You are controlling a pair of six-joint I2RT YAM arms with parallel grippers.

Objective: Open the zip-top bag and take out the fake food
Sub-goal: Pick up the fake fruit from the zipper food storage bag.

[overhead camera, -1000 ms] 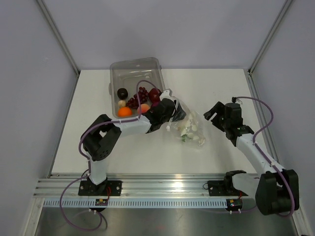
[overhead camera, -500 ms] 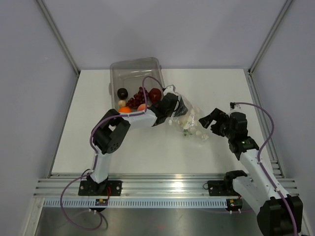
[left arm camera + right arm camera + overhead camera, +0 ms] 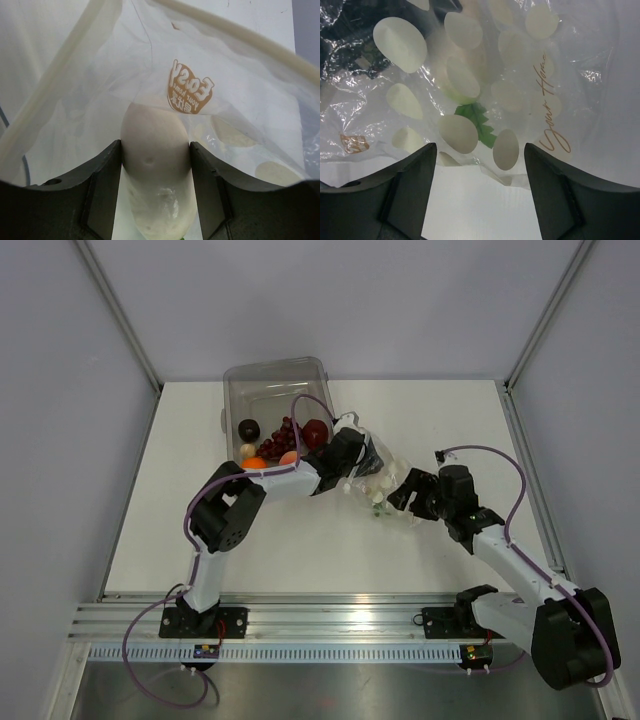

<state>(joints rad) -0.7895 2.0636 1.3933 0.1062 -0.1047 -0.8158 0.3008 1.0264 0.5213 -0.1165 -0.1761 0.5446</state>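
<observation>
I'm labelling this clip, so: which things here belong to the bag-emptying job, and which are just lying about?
Job: zip-top bag; white piece in the left gripper; right gripper, open; fake food in the clear bin.
Lying about: clear bin itself; metal rail.

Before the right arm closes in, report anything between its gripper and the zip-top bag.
Nothing visible. The right gripper, jaws open, faces the zip-top bag directly, over the table. The left gripper holds a white fake-food piece at the bag's mouth, on the far side.
</observation>
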